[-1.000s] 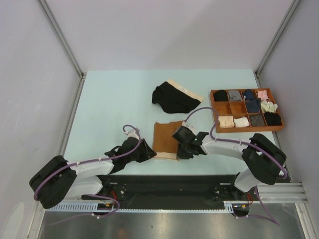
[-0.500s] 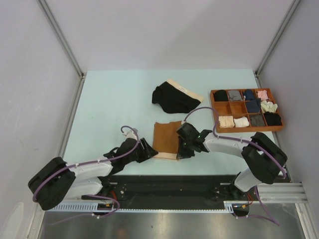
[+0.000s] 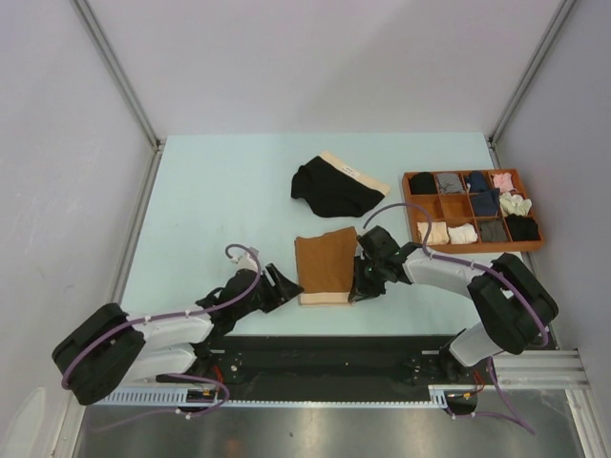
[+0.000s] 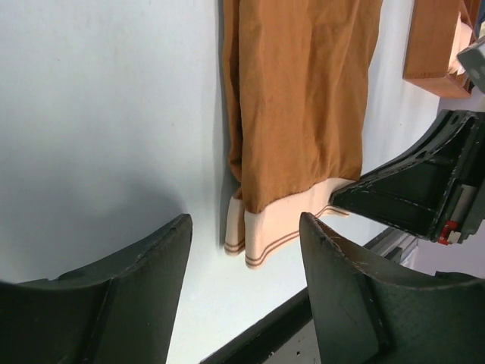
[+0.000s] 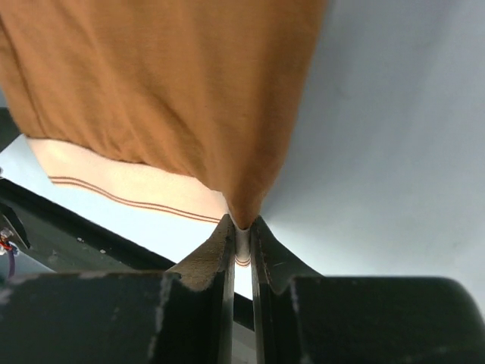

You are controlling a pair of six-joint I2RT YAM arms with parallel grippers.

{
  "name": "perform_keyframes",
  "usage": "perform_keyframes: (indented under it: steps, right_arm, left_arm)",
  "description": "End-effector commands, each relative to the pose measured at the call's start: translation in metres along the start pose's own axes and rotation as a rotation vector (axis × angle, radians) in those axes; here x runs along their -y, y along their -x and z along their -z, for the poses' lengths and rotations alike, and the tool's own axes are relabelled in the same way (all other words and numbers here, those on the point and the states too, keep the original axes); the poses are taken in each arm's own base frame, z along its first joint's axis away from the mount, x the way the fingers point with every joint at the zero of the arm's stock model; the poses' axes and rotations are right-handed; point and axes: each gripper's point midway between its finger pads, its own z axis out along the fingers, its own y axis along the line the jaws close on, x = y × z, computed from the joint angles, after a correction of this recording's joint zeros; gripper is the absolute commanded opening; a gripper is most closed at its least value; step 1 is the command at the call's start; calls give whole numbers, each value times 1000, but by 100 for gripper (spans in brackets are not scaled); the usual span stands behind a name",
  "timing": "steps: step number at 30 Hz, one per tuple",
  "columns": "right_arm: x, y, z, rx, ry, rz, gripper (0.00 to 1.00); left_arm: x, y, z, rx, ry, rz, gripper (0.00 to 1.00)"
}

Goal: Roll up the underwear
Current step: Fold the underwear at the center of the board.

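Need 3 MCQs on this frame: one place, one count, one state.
1. Where on the table is the black underwear?
A. Beyond the rust-brown underwear, farther from the arms
B. Underneath it
C. Hanging over the near edge

2. How many pieces of underwear lie loose on the table?
A. One
B. Two
C. Four

3. The right tool is:
A. Wide open, holding nothing
B. Resting on the black underwear
C. Shut on the rust-brown underwear

Answers:
1 A, it lies spread out near the table's middle.
2 B, only the black and the rust-brown show.
3 C, it pinches a fold of the brown fabric.
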Motion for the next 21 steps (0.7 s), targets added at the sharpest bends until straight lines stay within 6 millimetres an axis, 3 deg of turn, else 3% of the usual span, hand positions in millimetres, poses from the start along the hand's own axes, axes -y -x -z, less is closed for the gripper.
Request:
perform_keyframes:
  steps: [1, 6, 12, 15, 19, 21]
  right_arm:
    - [12, -12, -1, -35, -2, -10, 0]
    - [17, -15, -4, -41, 13, -33, 0]
    - [17, -15, -3, -34, 19, -36, 0]
    - [18, -16, -2, -32, 17, -36, 0]
    - [19, -16, -2, -27, 9, -38, 0]
    - [18, -16, -1, -27, 13, -39, 0]
  left_arm:
    - [-64, -36, 1, -111, 195, 8, 66]
    - [-53, -47, -6, -143, 153, 7, 61]
    - [-76, -64, 0, -197, 284, 54, 53]
    - [-76, -63, 0, -188, 314, 50, 52]
    - [-91, -66, 7, -198, 409, 55, 42]
    - [-95, -71, 10, -205, 430, 80, 45]
